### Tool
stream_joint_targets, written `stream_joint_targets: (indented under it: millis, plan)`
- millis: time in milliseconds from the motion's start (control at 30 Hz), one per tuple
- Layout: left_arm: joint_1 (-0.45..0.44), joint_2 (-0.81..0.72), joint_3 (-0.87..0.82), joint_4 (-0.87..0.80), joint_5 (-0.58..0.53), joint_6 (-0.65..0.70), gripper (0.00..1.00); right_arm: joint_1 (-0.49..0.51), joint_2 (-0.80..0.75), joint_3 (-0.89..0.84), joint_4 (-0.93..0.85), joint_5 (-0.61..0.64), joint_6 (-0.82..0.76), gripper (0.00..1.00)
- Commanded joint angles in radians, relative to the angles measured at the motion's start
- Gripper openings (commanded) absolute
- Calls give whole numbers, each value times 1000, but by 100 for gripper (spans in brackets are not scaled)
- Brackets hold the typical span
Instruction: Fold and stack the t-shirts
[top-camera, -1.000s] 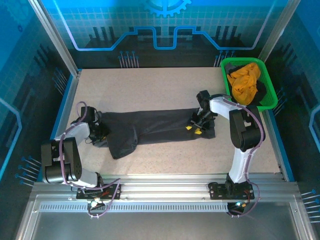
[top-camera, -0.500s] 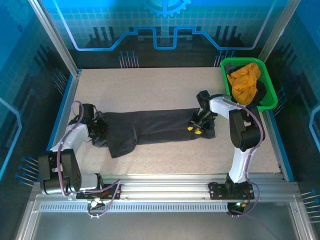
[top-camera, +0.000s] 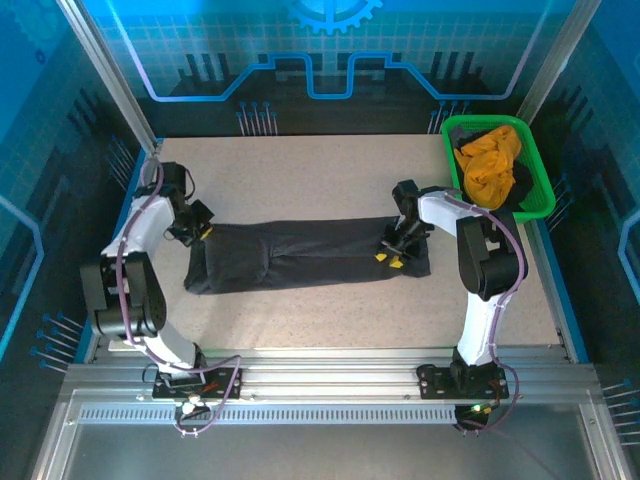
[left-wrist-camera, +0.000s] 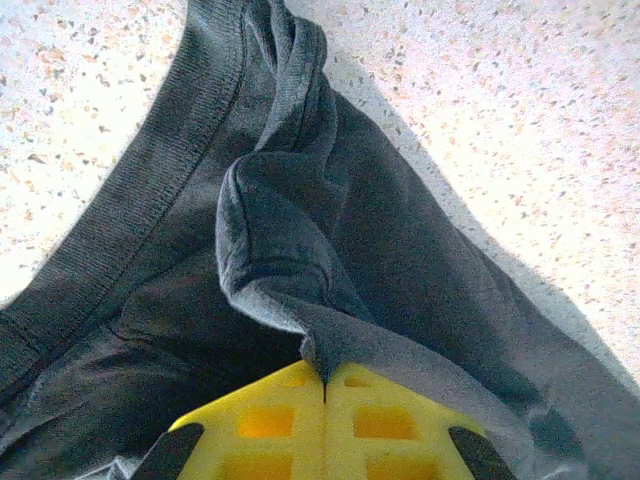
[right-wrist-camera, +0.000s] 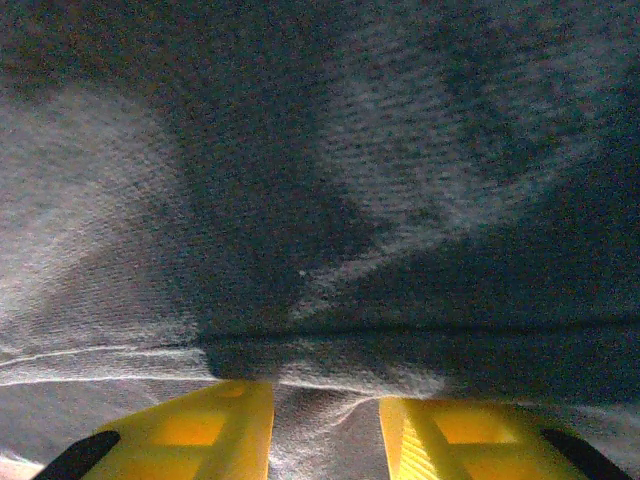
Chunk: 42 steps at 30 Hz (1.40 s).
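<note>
Up at 2 o'clock, the green basket (top-camera: 486, 120) holds a crumpled orange t-shirt (top-camera: 490, 165). Across the table (top-camera: 300, 180) the black t-shirt (top-camera: 300, 255) lies as a narrow band, its long axis running 9 to 3 o'clock. The left gripper (top-camera: 203, 232) pinches its 9 o'clock end tight, and the right gripper (top-camera: 392, 256) presses the 3 o'clock end, fingers apart.
</note>
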Motion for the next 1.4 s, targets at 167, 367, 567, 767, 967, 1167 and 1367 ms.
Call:
stream_joint_targets:
  millis: [167, 367, 567, 767, 967, 1167, 1367]
  plan:
    - [0, 183, 182, -124, -53, 114, 0, -5, 29, -6, 2, 41, -15, 35]
    - [1, 312, 230, -96, -96, 152, 0, -4, 19, -22, 3, 45, -11, 34]
    - [0, 396, 237, -26, -122, 181, 0, 3, -20, -28, 9, 60, -18, 35]
    - [-7, 380, 233, -17, -155, 196, 20, 2, -127, -11, 22, 127, -38, 35]
    - [-56, 117, 122, 12, -209, 57, 41, -10, -149, 69, 37, 162, -94, 37]
    - [-128, -12, -78, 98, -31, -228, 27, -41, 6, 230, -45, 196, -148, 36]
    - [-191, 78, -81, 122, 8, -362, 23, -52, 199, 423, -221, 301, -220, 35]
